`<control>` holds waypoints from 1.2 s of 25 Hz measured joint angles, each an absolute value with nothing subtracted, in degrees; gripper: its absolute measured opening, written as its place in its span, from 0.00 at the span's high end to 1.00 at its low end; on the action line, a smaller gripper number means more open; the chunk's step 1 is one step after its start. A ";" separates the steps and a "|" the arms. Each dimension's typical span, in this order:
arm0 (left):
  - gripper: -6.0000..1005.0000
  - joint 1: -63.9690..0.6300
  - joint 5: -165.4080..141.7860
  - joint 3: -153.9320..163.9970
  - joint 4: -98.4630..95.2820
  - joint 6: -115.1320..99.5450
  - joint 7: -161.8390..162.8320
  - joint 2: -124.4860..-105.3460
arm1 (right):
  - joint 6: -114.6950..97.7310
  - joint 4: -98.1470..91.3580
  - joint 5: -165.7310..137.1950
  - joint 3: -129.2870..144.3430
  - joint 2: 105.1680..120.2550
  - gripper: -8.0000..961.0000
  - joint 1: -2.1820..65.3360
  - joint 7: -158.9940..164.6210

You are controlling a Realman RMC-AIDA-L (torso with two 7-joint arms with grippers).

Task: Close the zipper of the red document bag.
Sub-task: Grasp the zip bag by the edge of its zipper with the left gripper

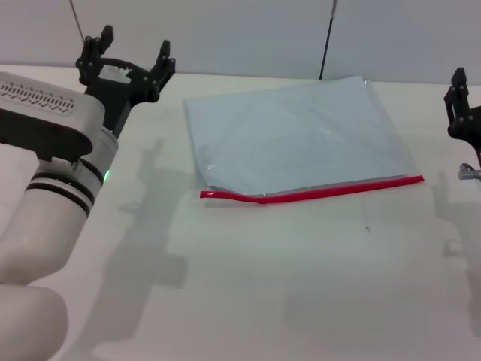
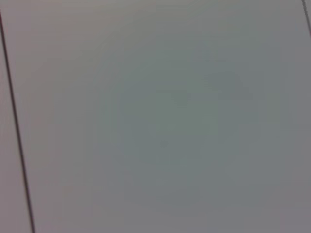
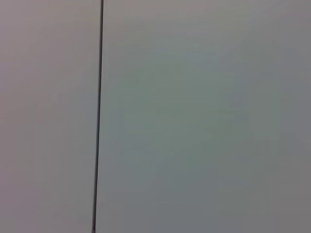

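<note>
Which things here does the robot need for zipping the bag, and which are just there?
For the job:
- red document bag, lying flat on the table
- zipper, along the bag's near edge
- left gripper, open, raised left of the bag
- right gripper, at the right edge, off the bag

Just there:
- white table
- grey wall

A white table (image 1: 301, 286) fills most of the head view, its far edge meeting a pale grey wall. The red document bag (image 1: 297, 135), a translucent pale blue-grey pouch, lies flat on the table toward the far side, slightly rotated. The zipper (image 1: 316, 192), a bright red strip, runs along the bag's near long edge. Soft shadows fall across the tabletop at left.
</note>
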State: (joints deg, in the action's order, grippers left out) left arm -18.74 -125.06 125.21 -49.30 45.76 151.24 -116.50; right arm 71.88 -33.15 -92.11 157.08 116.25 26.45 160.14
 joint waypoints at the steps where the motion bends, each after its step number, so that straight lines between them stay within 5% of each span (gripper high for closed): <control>1: 0.13 -18.57 -125.10 125.38 -50.04 45.55 151.21 -116.41 | 71.71 -33.14 -92.11 157.05 116.22 0.40 26.45 160.13; 10: 0.13 -17.36 -125.68 126.39 -59.36 34.58 146.17 -115.18 | 70.72 -32.94 -92.11 156.97 116.15 0.40 26.56 160.13; 20: 0.13 -16.95 -126.02 120.48 -75.79 -1.14 137.50 -110.25 | 68.55 -32.50 -91.06 156.97 116.10 0.40 26.83 160.13; 25: 0.13 -15.21 -132.75 114.39 -82.42 -19.88 132.40 -111.27 | 67.94 -32.38 -90.72 156.97 116.10 0.40 27.24 160.13; 30: 0.13 -15.26 -147.51 109.50 -86.32 -35.71 132.64 -114.55 | 67.32 -32.39 -90.62 156.97 116.10 0.40 27.52 160.16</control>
